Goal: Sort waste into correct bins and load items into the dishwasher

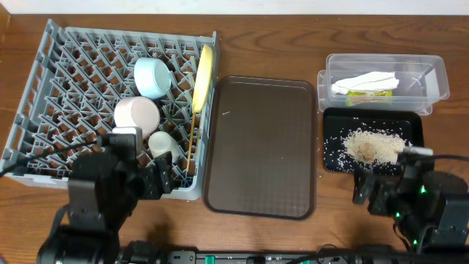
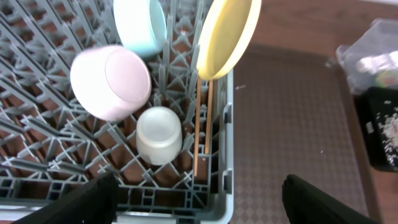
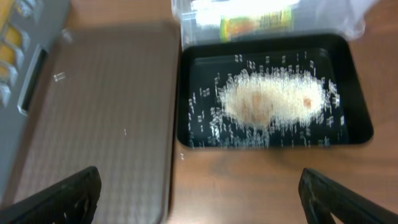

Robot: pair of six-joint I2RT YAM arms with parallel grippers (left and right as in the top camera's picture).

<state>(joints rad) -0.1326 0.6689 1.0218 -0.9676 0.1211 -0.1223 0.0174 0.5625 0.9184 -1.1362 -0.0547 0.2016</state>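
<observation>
The grey dish rack (image 1: 73, 88) holds the yellow plate (image 1: 202, 75) on edge, the light blue bowl (image 1: 152, 76), the white bowl (image 1: 136, 116), the small white cup (image 1: 162, 143) and the chopsticks (image 1: 192, 147). They also show in the left wrist view: plate (image 2: 227, 37), blue bowl (image 2: 140, 25), white bowl (image 2: 111, 81), cup (image 2: 159, 134), chopsticks (image 2: 203, 124). The clear box (image 1: 425, 77) holds the napkin (image 1: 364, 81) and wrapper (image 1: 370, 92). The black tray (image 1: 410, 125) holds rice (image 1: 370, 144). My left gripper (image 2: 199, 202) is open at the rack's near edge. My right gripper (image 3: 199, 199) is open in front of the black tray (image 3: 354, 106).
The brown serving tray (image 1: 261, 147) lies between the rack and the bins and also shows in the right wrist view (image 3: 106, 106). A few loose rice grains lie on it and on the wood beside the black tray.
</observation>
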